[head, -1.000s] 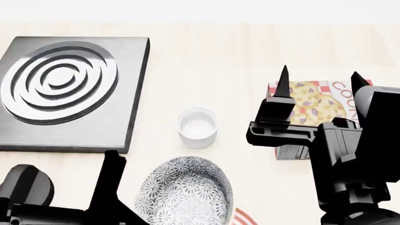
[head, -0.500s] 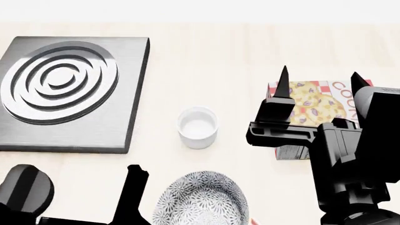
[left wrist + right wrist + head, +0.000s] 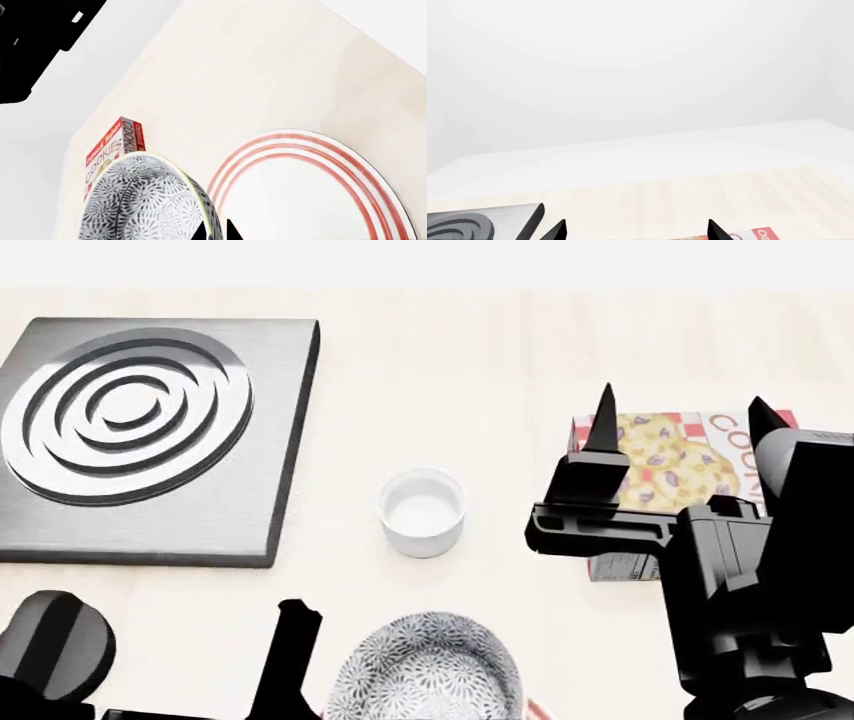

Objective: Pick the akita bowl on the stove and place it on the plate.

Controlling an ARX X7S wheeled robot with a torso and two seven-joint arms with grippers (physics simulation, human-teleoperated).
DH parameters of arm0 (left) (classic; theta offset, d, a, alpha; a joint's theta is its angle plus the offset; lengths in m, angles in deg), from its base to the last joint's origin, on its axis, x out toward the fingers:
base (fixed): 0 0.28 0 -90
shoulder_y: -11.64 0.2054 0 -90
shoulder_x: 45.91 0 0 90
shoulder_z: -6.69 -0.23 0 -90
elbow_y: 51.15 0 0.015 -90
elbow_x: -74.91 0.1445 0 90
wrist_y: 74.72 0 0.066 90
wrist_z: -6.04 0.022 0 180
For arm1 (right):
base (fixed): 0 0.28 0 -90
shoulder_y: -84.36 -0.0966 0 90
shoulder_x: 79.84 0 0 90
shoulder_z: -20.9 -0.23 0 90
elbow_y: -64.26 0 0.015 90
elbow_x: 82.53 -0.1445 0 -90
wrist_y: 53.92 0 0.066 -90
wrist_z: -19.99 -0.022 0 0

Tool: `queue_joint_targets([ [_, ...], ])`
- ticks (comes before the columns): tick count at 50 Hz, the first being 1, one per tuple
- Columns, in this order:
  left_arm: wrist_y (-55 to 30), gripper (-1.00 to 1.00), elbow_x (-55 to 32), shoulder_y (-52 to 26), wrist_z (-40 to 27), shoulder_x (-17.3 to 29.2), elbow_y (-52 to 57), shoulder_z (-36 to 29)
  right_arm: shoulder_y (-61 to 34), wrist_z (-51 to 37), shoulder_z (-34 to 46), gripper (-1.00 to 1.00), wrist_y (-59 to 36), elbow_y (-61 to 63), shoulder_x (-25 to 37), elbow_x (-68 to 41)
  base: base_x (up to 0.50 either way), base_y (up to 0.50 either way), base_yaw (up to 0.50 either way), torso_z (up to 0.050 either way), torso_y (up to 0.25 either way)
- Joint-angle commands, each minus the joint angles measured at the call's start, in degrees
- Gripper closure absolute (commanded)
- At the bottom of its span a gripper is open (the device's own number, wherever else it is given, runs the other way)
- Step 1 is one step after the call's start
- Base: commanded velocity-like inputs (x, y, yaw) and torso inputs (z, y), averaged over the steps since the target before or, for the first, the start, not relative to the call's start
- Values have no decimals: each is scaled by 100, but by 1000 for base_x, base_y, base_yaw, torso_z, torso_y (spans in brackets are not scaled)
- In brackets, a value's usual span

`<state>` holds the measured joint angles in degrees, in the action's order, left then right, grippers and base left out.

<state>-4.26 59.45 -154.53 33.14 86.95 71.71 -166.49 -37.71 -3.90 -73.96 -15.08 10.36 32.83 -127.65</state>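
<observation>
Right wrist camera: mostly blank pale backdrop over a light wood table [image 3: 694,195].
Two dark fingertips [image 3: 557,231] of the right gripper [image 3: 635,231] poke in at the frame's edge, set well apart with bare tabletop between them. Beside one tip, a corner of the grey stove [image 3: 487,222] shows, with part of its dark burner rings. Beside the other tip, a sliver of a red and white box [image 3: 747,235] with partial lettering, too cropped to read.

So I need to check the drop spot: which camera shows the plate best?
The left wrist view: most of the plate and its red rings show beside the akita bowl. The head view catches only a red sliver; the right wrist view shows none.
</observation>
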Motion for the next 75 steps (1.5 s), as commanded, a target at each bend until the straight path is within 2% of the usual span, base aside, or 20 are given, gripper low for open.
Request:
queue_joint_targets([
  [1, 41, 100, 56, 79, -80, -3, -114, -13, 13, -9, 15, -100, 31, -12, 14, -9, 0, 0, 0, 0, 0],
  [75, 31, 100, 386, 635, -350, -91, -362, -368, -15, -132, 92, -100, 93, -36, 109, -154, 0, 0, 0, 0, 0],
])
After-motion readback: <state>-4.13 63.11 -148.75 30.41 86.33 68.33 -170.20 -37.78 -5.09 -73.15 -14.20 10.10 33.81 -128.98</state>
